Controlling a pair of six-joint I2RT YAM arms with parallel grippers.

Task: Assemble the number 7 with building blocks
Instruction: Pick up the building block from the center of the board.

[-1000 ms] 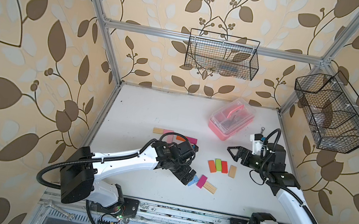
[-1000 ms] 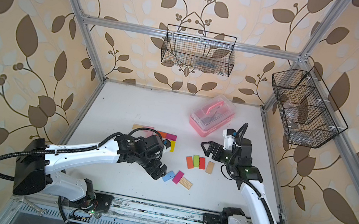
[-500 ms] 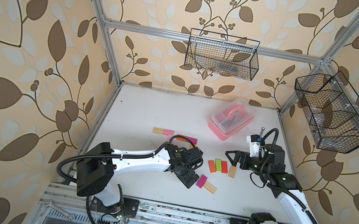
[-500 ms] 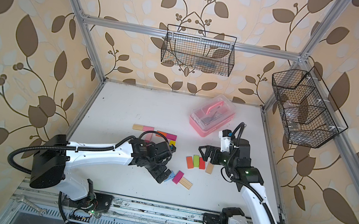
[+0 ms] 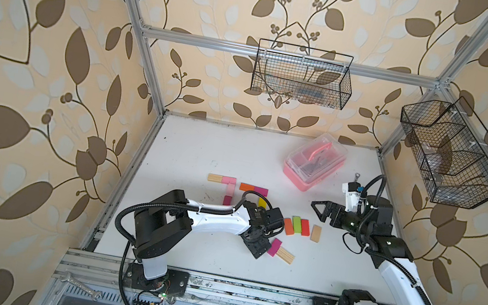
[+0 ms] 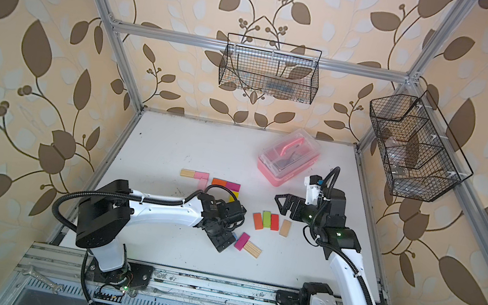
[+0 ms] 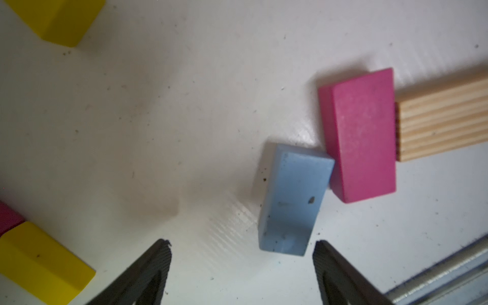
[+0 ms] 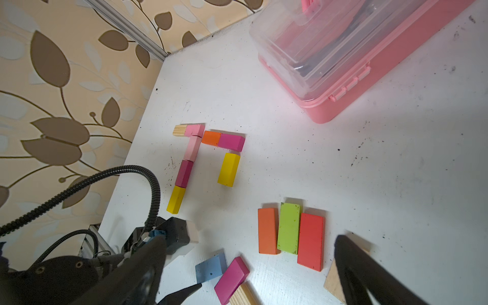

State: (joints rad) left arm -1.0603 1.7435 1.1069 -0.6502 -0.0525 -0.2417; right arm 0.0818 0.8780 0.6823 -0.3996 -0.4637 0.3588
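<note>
Directions are read from a top view, twelve o'clock toward the far wall.

Left claw (image 7: 241, 247): it is set low over the bench (image 7: 184, 105), jaws apart, nothing clamped. The near end of the blue block (image 7: 290, 200) lies between the fingertips, closer to one of them. The jaws are placed across the block's narrow width, judged so that its long sides can be gripped.

Blue block: it lies flat on the bench. One corner touches the magenta block (image 7: 361, 134), which appears to lean on the ribbed plain block (image 7: 443, 118). A closing grip is judged liable to disturb that pair.

Right claw (image 5: 321, 208): the jaws are wide apart and empty. It is held above the bench at two o'clock from the left claw, judged clear of the pick.

Assembly: the finished 7 (image 8: 184, 173), of five blocks, is found at eleven o'clock from the left claw. The second 7 (image 8: 223, 141), at its three o'clock, has a bar and one yellow stem block (image 8: 229, 169); two stem blocks are wanting. The blue block is judged intended there.

Stock: an orange, green and red row (image 5: 296, 224) lies between the claws. The pink box (image 5: 315, 162) stands well apart at the back.
</note>
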